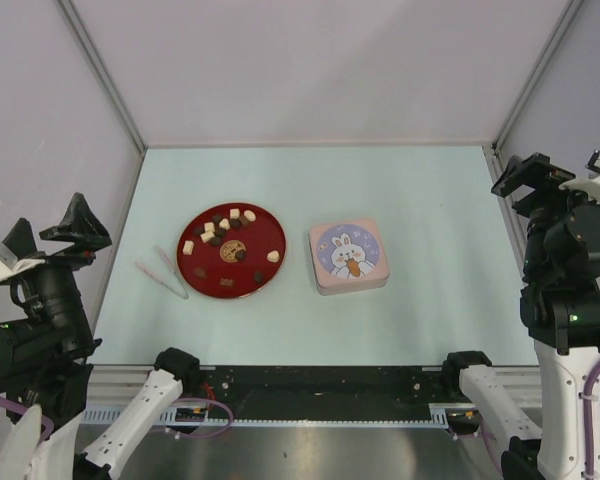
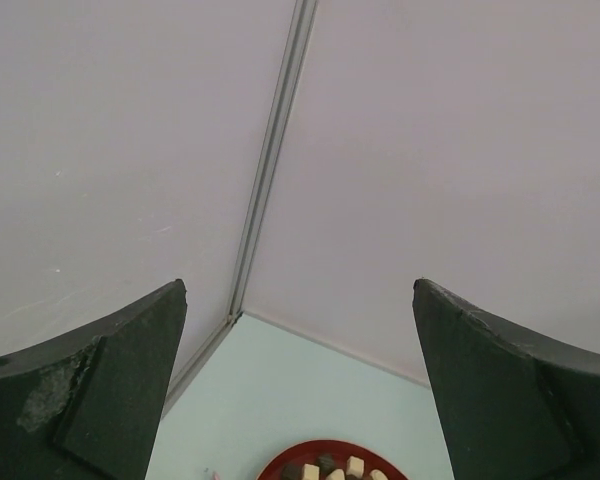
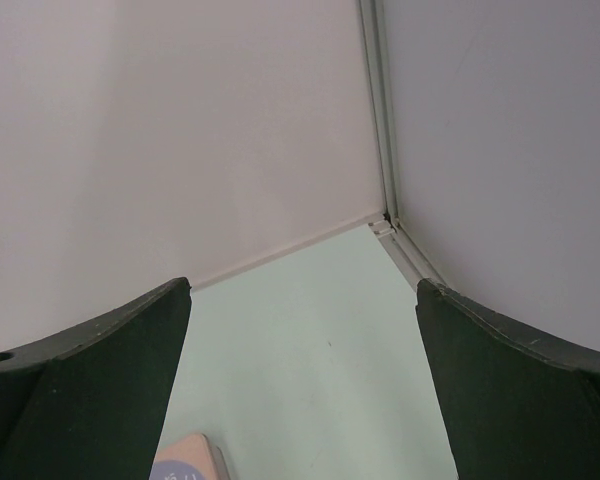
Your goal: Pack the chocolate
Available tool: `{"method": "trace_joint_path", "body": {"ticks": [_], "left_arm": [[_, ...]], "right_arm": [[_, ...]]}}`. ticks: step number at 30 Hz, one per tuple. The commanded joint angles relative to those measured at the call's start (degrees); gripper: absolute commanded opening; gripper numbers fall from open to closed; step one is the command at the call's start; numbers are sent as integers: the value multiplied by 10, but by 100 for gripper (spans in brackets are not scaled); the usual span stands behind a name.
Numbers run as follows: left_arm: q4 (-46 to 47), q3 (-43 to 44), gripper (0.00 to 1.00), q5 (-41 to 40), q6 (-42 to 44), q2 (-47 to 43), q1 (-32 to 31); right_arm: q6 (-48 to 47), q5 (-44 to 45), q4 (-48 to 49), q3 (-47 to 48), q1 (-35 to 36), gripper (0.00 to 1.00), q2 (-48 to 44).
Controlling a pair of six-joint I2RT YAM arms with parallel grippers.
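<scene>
None of the chocolate (image 1: 220, 232) has been packed, as far as these views show: the small dark and cream pieces all lie on the red plate (image 1: 202, 270), left of centre on the tabletop (image 1: 430, 220). Most are bunched toward the plate's far side and a few are scattered nearer. Just to the right of the plate, not touching it, sits the square tin (image 1: 349, 256) with its rabbit-printed lid on, so nothing can be seen inside it. A pair of pale pink tongs (image 1: 163, 270) lies just left of the plate. The left tool (image 1: 48, 232) is raised at the left edge, released and empty, with its fingers spread wide. The right tool (image 1: 565, 172) is raised at the right edge in the same state. Judging from this, the whole job remains: opening the tin, then moving every piece across.
</scene>
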Motion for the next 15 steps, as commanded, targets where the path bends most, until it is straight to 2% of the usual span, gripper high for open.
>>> {"method": "trace_joint_path", "body": {"ticks": [1,15], "left_arm": [[25,0,100,-11,34,5,2],[18,-9,100,-16,24,-3,2]], "right_arm": [[-7,11,33,11,3,100,9],[-10,0,50,-1,7,100,11]]}}
